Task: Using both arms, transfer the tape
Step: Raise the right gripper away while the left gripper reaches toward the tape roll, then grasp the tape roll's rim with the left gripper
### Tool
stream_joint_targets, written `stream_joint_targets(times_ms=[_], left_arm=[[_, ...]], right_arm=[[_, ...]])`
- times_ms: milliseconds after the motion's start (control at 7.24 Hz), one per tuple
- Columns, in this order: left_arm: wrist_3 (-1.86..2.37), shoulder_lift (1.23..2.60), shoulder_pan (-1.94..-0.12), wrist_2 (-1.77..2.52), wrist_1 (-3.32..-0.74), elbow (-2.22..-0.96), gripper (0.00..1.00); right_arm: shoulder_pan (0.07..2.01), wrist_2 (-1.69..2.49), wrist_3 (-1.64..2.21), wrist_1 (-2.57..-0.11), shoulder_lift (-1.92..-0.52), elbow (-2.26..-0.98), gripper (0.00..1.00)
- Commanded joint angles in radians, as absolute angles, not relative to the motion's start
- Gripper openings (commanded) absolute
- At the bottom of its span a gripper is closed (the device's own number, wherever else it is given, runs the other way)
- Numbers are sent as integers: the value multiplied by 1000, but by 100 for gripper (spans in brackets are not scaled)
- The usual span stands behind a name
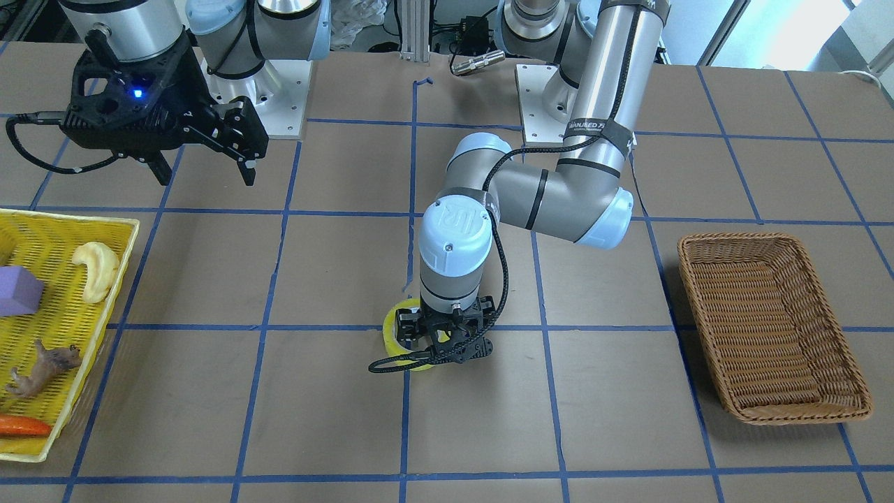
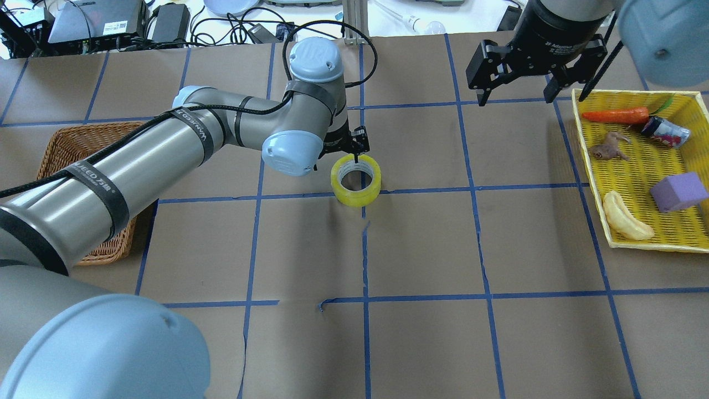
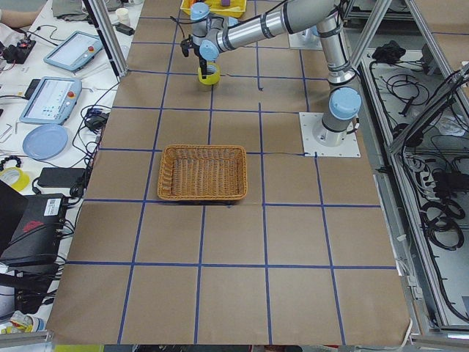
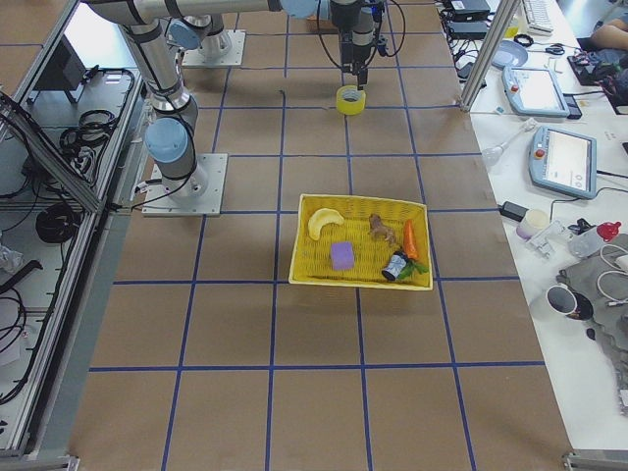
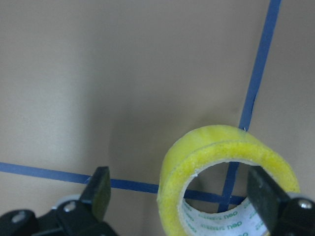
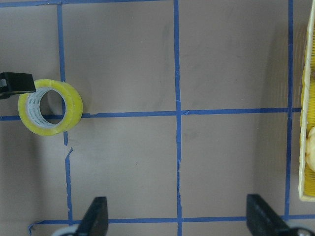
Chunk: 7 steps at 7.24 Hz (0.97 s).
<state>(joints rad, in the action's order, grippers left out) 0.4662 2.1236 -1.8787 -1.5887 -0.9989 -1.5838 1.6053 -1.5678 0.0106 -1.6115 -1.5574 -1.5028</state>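
Observation:
The yellow tape (image 2: 357, 191) stands on the table's middle with its wide core facing up; it also shows in the front view (image 1: 391, 335) and the right wrist view (image 6: 74, 105). My left gripper (image 2: 354, 158) is down at it and open. In the left wrist view the tape (image 5: 216, 147) sits between the spread fingers, close to the right finger (image 5: 266, 196), which seems to be over the core; the left finger (image 5: 98, 191) is well clear. My right gripper (image 2: 518, 94) is open and empty, high near the yellow tray.
A brown wicker basket (image 2: 61, 149) stands by my left arm. A yellow tray (image 2: 653, 246) on my right holds a banana toy (image 2: 623, 221), a purple block (image 2: 678, 191), a carrot (image 2: 615, 115), a toy animal and a can.

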Motion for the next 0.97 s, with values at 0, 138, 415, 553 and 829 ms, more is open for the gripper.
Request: stream_joint_targets(times_ms=[0, 138, 415, 553, 829], left_arm=[[451, 2123, -1884, -1589, -994, -1618, 42], [449, 2126, -1884, -1589, -991, -1620, 3], [413, 2099, -1873, -1585, -977, -1608, 0], [312, 2074, -1832, -1589, -986, -1611, 0], [164, 1973, -1720, -1615, -1049, -1611, 0]], right_arm=[[1605, -1571, -5, -1615, -1557, -1497, 100], [1605, -1568, 0, -1617, -1555, -1497, 100], [1605, -1563, 0, -1615, -1555, -1496, 100], [1605, -1560, 2, -1615, -1555, -1497, 100], [1605, -1563, 3, -1606, -1555, -1493, 100]])
